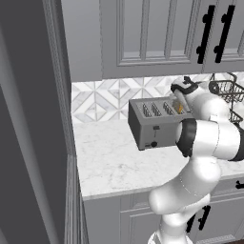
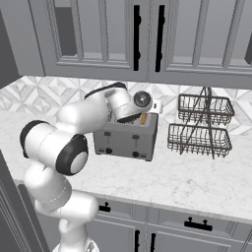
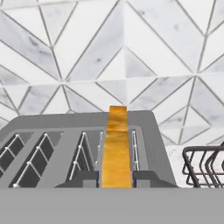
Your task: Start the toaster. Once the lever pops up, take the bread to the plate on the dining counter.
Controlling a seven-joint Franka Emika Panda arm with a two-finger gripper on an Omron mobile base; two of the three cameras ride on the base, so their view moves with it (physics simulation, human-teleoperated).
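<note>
The dark grey toaster [image 1: 152,128] [image 2: 125,139] stands on the marble worktop against the tiled wall. The bread [image 3: 116,148], golden-tan, stands upright in the toaster's [image 3: 148,131] rightmost slot with its top edge sticking out. In both base views my gripper [image 1: 179,102] [image 2: 143,114] hangs just over that slot. In the hand view my gripper [image 3: 116,179] has a dark fingertip pressed to each side of the slice. The bread [image 1: 179,107] [image 2: 143,119] shows as a small orange sliver under the hand. The plate and the dining counter are out of view.
A two-tier black wire basket rack [image 2: 199,125] [image 1: 229,90] [image 3: 203,165] stands just right of the toaster. Grey wall cabinets [image 2: 147,34] hang low above it. A tall dark panel [image 1: 28,143] closes the left end of the worktop [image 1: 114,167].
</note>
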